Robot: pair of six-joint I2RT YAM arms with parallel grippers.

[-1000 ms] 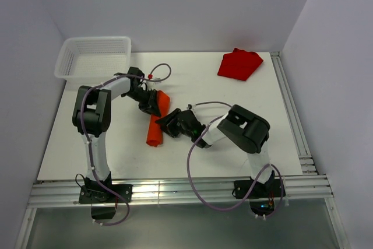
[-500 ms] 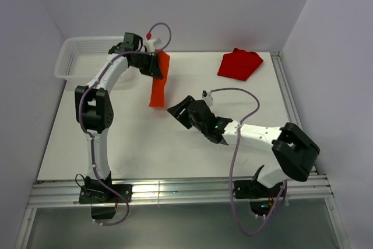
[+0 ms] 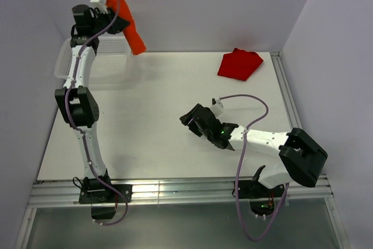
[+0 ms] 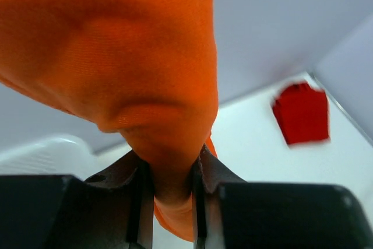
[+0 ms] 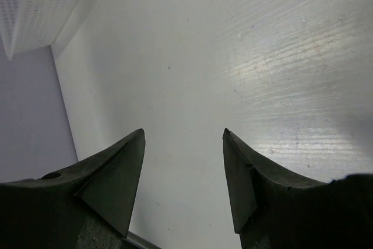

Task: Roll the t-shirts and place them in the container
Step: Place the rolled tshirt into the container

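Observation:
My left gripper [image 3: 111, 18] is raised high at the back left, above the basket, and is shut on the rolled orange t-shirt [image 3: 132, 32], which hangs down from it. In the left wrist view the orange t-shirt [image 4: 128, 68] fills the upper frame and is pinched between the two fingers [image 4: 207, 170]. The darker red t-shirt [image 3: 239, 64] lies folded on the table at the back right, also seen small in the left wrist view [image 4: 301, 113]. My right gripper [image 3: 191, 117] is low over the table's middle, open, with only bare table between its fingertips [image 5: 183, 135].
A white mesh basket [image 3: 65, 62] stands at the back left corner of the table, under the raised left arm; its corner shows in the right wrist view [image 5: 35, 4]. Metal rails run along the table's right and near edges.
The left arm has lifted the orange t-shirt off the table, up and back-left over the basket. The right gripper has opened a little further and drawn a little right.

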